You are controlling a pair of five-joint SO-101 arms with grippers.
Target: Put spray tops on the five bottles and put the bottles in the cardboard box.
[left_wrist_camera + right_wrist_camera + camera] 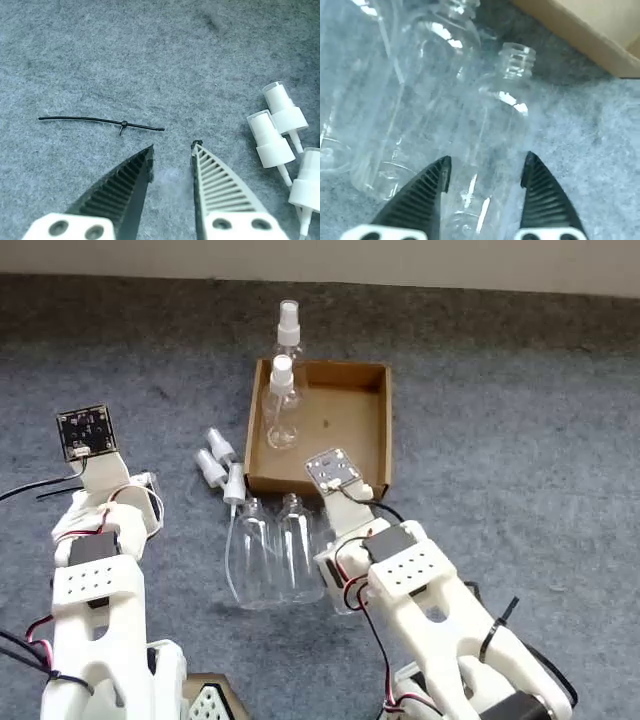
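High view: brown cardboard box [386,430] on grey carpet [520,390]. One clear capped bottle [282,405] stands inside it, and a second capped bottle [288,332] stands just inside the far wall. The left arm [95,580] is stretched forward, well apart from the box. The right arm [410,580] reaches to the box's near wall, its wrist over the lying uncapped bottles [268,555].

Right wrist view resolves what that arm covers from above. The right gripper [487,157] has its jaws apart, straddling one uncapped clear plastic bottle [502,110]. The threaded neck points away from the fingertips toward the box corner [580,25]. Cannot tell whether the pads touch it. Two more bottles [420,75] lie beside one finger.

Left wrist view: left gripper [172,146] jaws apart, nothing between them, low over the carpet. A thin black cable tie [100,121] lies just ahead of the fingertips. Three loose white spray tops [272,142] lie near, off the white finger's side.
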